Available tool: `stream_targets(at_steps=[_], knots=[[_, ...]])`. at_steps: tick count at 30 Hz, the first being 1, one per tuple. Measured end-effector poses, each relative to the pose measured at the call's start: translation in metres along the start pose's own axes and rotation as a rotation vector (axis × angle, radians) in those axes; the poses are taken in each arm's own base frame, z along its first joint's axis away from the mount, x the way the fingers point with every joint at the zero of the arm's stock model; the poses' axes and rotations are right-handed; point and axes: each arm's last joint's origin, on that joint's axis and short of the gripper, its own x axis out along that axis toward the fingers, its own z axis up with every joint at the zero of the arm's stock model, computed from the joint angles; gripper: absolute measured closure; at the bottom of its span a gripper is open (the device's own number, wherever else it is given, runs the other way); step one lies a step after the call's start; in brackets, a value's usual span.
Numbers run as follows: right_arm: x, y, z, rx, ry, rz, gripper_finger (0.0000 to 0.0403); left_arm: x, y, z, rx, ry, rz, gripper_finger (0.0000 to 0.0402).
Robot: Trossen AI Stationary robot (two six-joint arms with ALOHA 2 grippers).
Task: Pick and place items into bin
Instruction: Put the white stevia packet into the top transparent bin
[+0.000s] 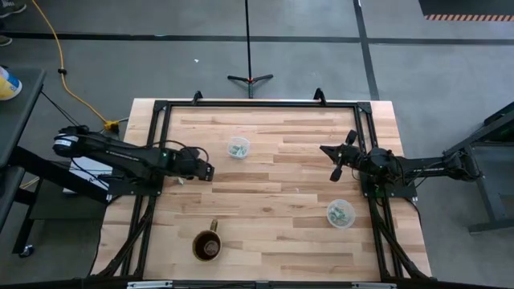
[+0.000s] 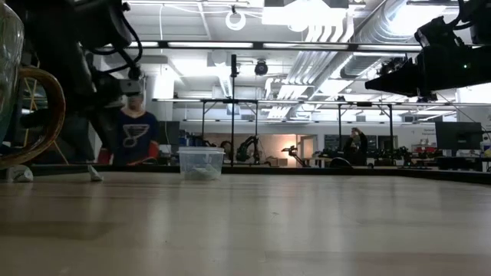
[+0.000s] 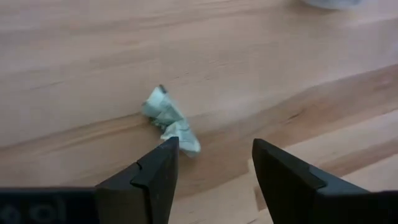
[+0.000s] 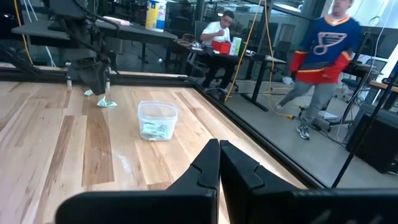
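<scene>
**Left claw poised over a stray wrapper**

The left gripper (image 3: 211,165) hangs low with its fingers spread, just above a crumpled green-and-white item (image 3: 169,119) on the table (image 1: 281,201); seen from above, that spot lies at about nine o'clock. Closing from here risks nudging the piece aside, because it lies off-centre against one finger rather than between both. The right gripper (image 4: 219,163) waits at three o'clock, fingers pressed together and empty. The high view alone shows both clear cups, one (image 1: 238,148) near eleven o'clock, the other (image 1: 340,213) near four o'clock, each holding pale pieces; the right wrist view shows a second loose piece (image 4: 89,93) beside the left arm.
</scene>
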Motion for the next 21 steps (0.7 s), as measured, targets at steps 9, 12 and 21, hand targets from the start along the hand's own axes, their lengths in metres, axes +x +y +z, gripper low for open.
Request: stream_targets(at_steps=[9,12,21], knots=[[0.0,0.0,-0.001,-0.002,0.011,0.002,0.04,0.001,0.01,-0.001,-0.087,-0.01,0.104,0.0165],[0.0,0.0,-0.001,-0.003,0.013,0.002,0.0401,0.003,0.013,-0.002,-0.102,-0.035,0.11,0.0165],[0.0,0.0,-0.002,-0.008,0.018,0.004,0.0399,0.015,0.016,-0.006,-0.131,-0.032,0.159,0.0165]])
